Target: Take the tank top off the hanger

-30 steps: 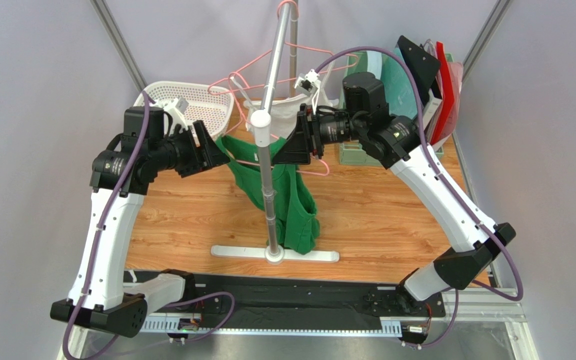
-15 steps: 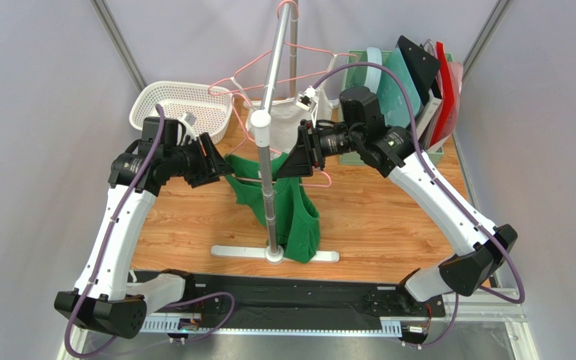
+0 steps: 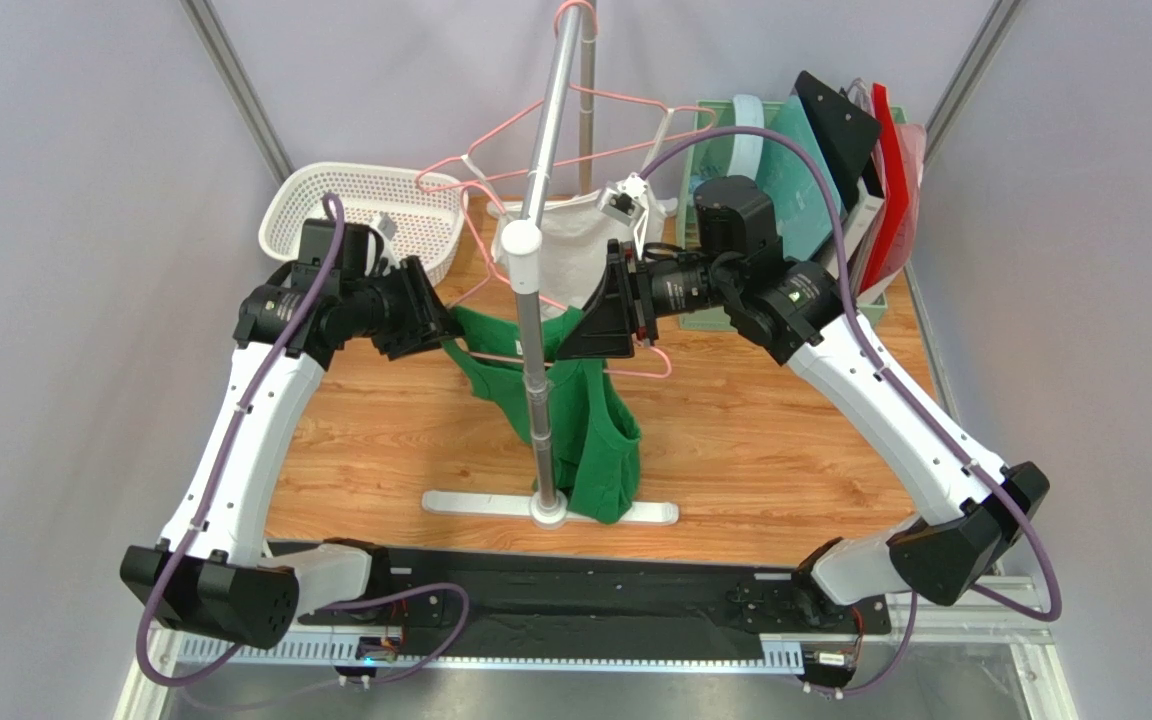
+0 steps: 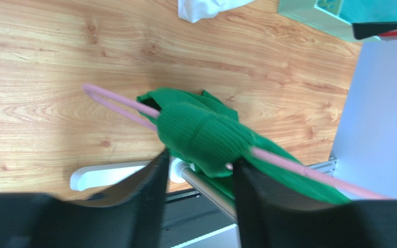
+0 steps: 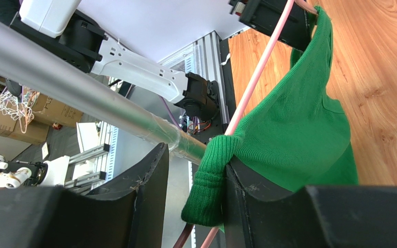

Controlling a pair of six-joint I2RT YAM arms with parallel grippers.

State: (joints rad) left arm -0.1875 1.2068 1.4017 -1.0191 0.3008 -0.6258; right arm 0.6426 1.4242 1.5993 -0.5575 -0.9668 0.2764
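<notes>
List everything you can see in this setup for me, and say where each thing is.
tank top: one, green, hanging on the stand, mid-table
hanger: one, pink, under the tank top's straps
spare hangers: a few, pink, top of the stand; exact count unclear
stand: one, silvery pole on a white foot, middle of the table
basket: one, white, back left
cloth: one, white, behind the stand
boards: several, teal, black and red, upright at back right
table: one, wood-grain, under everything
arms: two, white with black joints, rising from the near edge
left gripper: one, black, fingers either side of one strap
right gripper: one, black, fingers either side of the other strap
</notes>
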